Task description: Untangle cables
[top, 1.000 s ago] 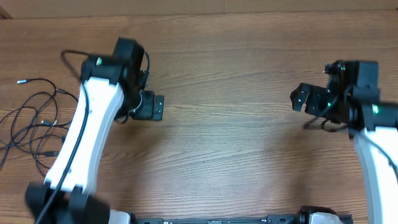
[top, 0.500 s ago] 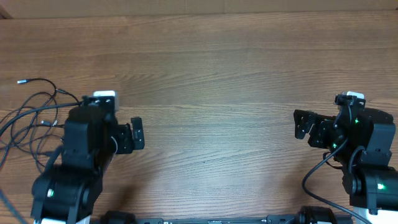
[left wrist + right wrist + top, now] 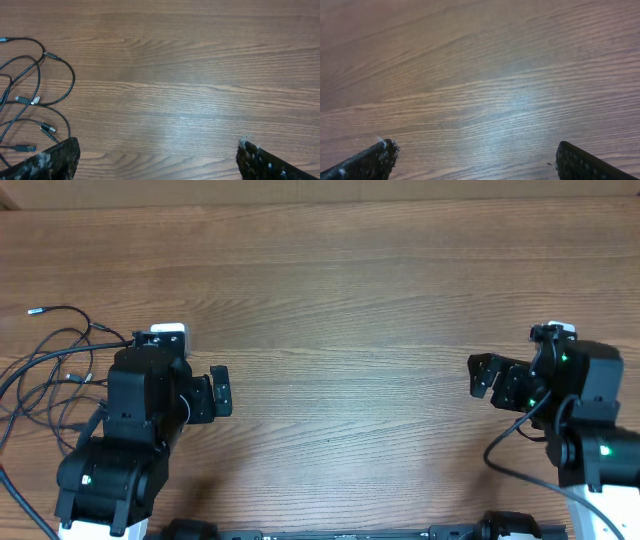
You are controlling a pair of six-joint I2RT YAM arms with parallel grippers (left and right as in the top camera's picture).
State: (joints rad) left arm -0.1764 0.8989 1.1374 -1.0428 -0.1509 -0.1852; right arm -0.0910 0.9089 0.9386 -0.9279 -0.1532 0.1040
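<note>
Cables (image 3: 45, 370) unmoved (left tool (image 3: 222, 391), right tool (image 3: 480, 377) retracted).

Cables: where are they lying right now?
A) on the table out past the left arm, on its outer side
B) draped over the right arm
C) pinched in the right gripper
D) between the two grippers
A: the cables sprawl loose on the wood beyond the left arm, and both the left gripper and the right gripper are open and hold nothing.

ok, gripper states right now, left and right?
left gripper: open, holding nothing; the cables lie off to one side, not touched.
right gripper: open, holding nothing.
</note>
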